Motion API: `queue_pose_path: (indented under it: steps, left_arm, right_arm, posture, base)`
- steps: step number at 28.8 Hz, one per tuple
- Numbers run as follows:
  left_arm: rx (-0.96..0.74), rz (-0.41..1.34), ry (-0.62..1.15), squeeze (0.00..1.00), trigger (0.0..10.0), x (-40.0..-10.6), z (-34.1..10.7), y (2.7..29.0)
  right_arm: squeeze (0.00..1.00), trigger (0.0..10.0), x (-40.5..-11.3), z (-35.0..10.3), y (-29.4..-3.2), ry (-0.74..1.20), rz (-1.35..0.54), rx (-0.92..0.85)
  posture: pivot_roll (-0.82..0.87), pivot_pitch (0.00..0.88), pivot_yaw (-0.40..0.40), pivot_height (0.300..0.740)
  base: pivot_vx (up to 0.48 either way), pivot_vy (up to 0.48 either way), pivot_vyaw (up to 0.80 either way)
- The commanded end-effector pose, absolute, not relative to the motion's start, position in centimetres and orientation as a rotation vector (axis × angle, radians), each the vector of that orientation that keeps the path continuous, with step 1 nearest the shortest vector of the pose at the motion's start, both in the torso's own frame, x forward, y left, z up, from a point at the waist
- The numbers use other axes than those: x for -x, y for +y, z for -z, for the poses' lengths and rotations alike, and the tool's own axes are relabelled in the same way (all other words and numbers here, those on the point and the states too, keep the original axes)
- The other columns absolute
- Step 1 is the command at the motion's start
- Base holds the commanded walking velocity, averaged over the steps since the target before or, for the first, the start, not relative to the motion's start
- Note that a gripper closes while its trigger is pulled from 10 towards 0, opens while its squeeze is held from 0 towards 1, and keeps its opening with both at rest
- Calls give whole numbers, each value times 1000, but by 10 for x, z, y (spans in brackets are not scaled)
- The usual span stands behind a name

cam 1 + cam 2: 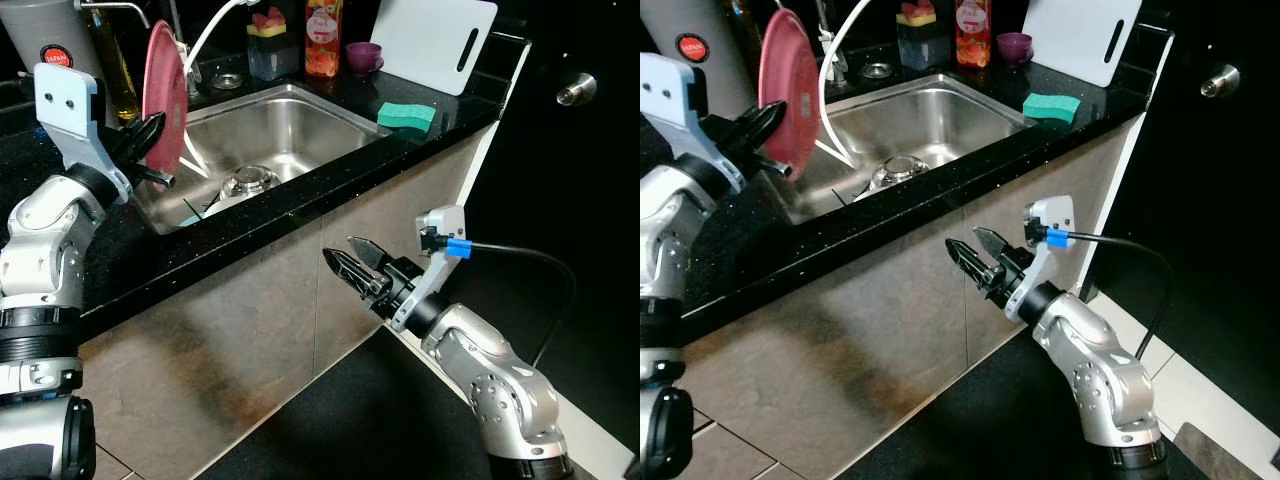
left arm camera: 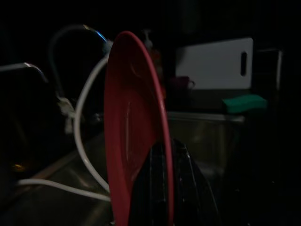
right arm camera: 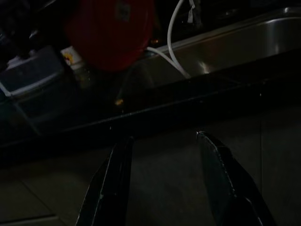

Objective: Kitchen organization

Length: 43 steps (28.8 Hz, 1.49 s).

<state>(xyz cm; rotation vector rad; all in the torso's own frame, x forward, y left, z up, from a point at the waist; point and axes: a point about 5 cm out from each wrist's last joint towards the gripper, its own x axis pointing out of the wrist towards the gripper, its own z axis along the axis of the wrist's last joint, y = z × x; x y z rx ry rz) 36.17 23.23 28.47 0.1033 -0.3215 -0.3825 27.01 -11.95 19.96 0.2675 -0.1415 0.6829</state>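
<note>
**Risk: plate slip at the sink edge**

The left gripper (image 1: 150,150) is clamped on the rim of the red plate (image 1: 165,95), holding it on edge above the left end of the sink (image 1: 300,130). The grip covers only the rim; any tilt could let the plate slide out and strike the steel basin or the white hose (image 1: 205,45) just beside it. The right gripper (image 1: 352,268) hangs below the counter (image 1: 200,250), fingers apart and empty.

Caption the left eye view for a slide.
Left gripper holds a red plate upright beside the sink; right gripper open below the counter.
</note>
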Motion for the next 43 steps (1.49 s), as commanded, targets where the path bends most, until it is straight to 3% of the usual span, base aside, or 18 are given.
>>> queue_pose_path:
  steps: [1, 9, 17, 18, 29, 33, 36, 38, 39, 43]
  left_arm:
    - [-93, 450, -323, 0, 10000, -367, -283, 222]
    - [-95, 532, -259, 0, 10000, -382, -267, 207]
    - [-105, 423, -236, 0, 10000, -397, -265, 217]
    - [-92, 413, -237, 1000, 10000, -398, -266, 218]
    - [-51, 435, -303, 1000, 10000, -399, -278, 213]
    - [-17, 475, -439, 1000, 10000, -392, -300, 206]
    - [-15, 491, -460, 1000, 10000, -389, -303, 204]
    - [10, 594, -518, 1000, 10000, -374, -309, 190]
    - [55, 704, -540, 0, 10000, -353, -304, 176]
    - [132, 817, -509, 0, 10000, -327, -287, 162]
  right_arm:
    - [0, 10000, -267, -202, -124, -141, -669, -263]
    - [0, 10000, -251, -206, -131, -122, -653, -246]
    - [0, 10000, -238, -210, -134, -98, -640, -247]
    - [0, 10000, -237, -211, -134, -97, -640, -248]
    - [0, 10000, -241, -210, -131, -96, -637, -250]
    - [0, 10000, -249, -206, -130, -100, -628, -250]
    - [0, 10000, -250, -206, -130, -100, -626, -252]
    - [0, 10000, -254, -203, -132, -100, -615, -273]
    - [0, 10000, -260, -201, -134, -104, -601, -305]
    - [0, 10000, -265, -199, -135, -112, -587, -330]
  posture:
    - [-42, 30, 55, 740]
    - [-91, 96, 52, 740]
    - [-116, 148, 61, 740]
    - [-116, 149, 62, 740]
    - [-102, 116, 67, 740]
    - [-72, 53, 70, 740]
    - [-72, 53, 70, 740]
    - [-48, 10, 67, 740]
    - [-33, 0, 65, 740]
    - [-25, 0, 71, 740]
  base:
    - [0, 0, 0]
    - [0, 0, 0]
    - [0, 0, 0]
    - [0, 0, 0]
    - [0, 0, 0]
    - [0, 0, 0]
    - [0, 0, 0]
    - [0, 0, 0]
    - [0, 0, 0]
    - [0, 0, 0]
